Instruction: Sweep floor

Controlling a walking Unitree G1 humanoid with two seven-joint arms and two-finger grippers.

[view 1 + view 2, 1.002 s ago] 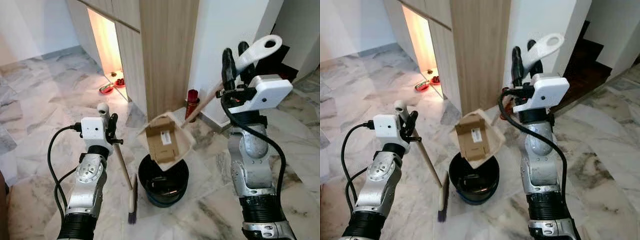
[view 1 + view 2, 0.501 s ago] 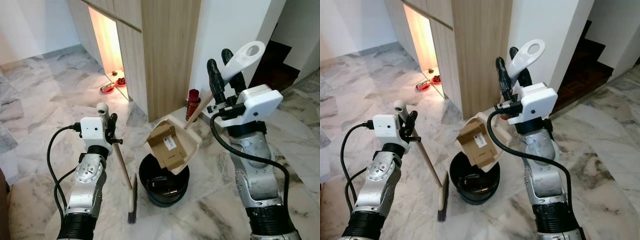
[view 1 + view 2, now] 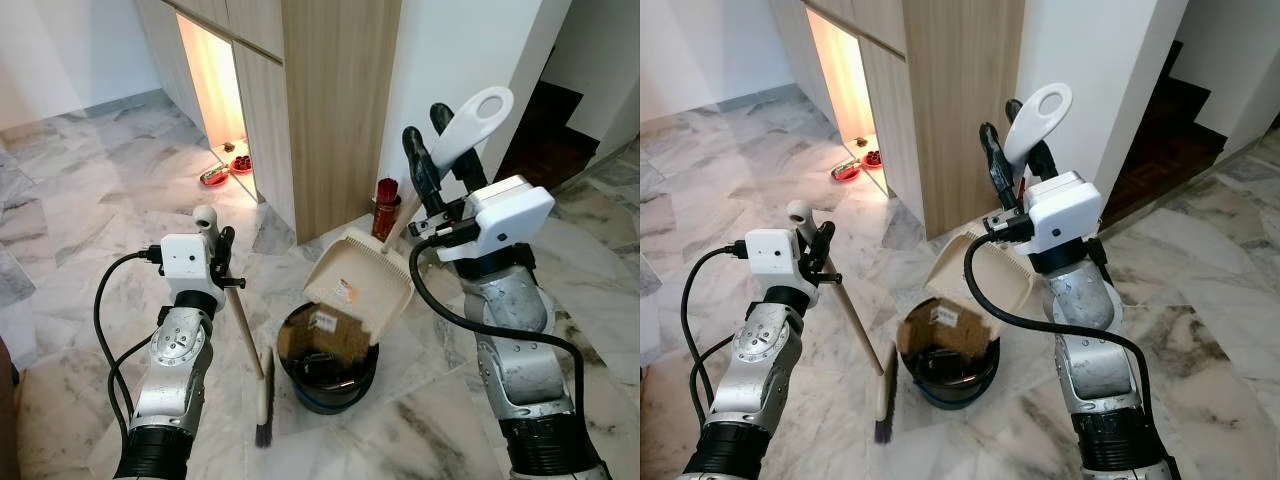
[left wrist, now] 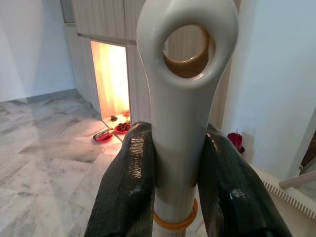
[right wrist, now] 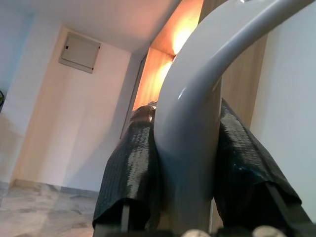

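Right gripper (image 3: 440, 155) clamped on dustpan (image 3: 360, 283) handle, pan tipped above black bin (image 3: 327, 358) | cardboard (image 3: 335, 328) lying in bin | left gripper (image 3: 222, 262) holding broom (image 3: 252, 350) beside bin | I reckon dumping's finishing; next, level the pan.

Glossy marble floor (image 3: 80, 210); matt wood-grain cabinet (image 3: 335, 90); smooth cream plastic dustpan (image 3: 362, 285); glossy black bucket (image 3: 327, 375).
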